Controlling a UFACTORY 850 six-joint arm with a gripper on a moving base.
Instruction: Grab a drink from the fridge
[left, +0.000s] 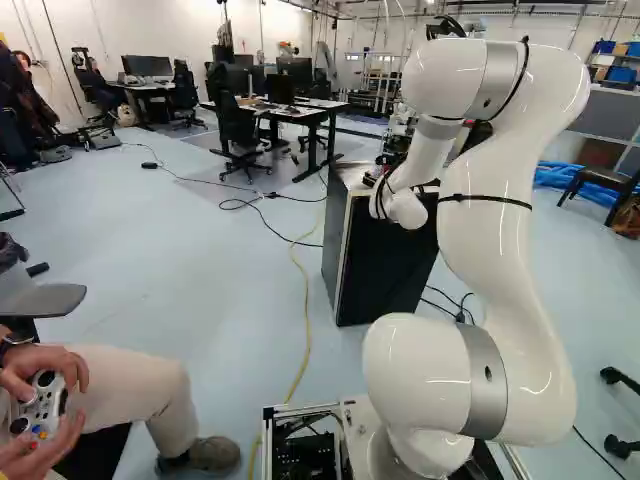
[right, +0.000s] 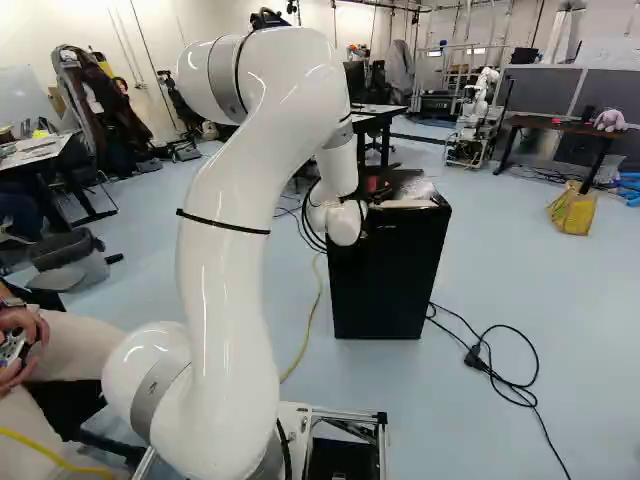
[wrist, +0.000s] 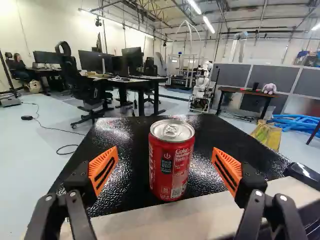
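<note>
Red can (wrist: 171, 167) near fridge (right: 388, 280) edge (gap to each orange pad (wrist: 103, 169))

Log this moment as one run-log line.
Gripper: open | red soda can: upright between fingers, ungripped | can location: on top of black fridge | grab: not yet made

This is a robotics lab in an open-plan, industrial-looking hall. Another robot (right: 483, 95), white and on a wheeled frame, stands between one and two o'clock in the right base view, with grey partition panels (right: 540, 88) at two o'clock and a black power cable (right: 474, 357) coiling over the floor at four. In the left base view, computer monitors (left: 296, 72) sit near twelve o'clock, a black office chair (left: 235, 120) at eleven, a game controller (left: 42, 408) at eight. Strip lights (wrist: 208, 24) hang under bare steelwork in the wrist view.
</note>
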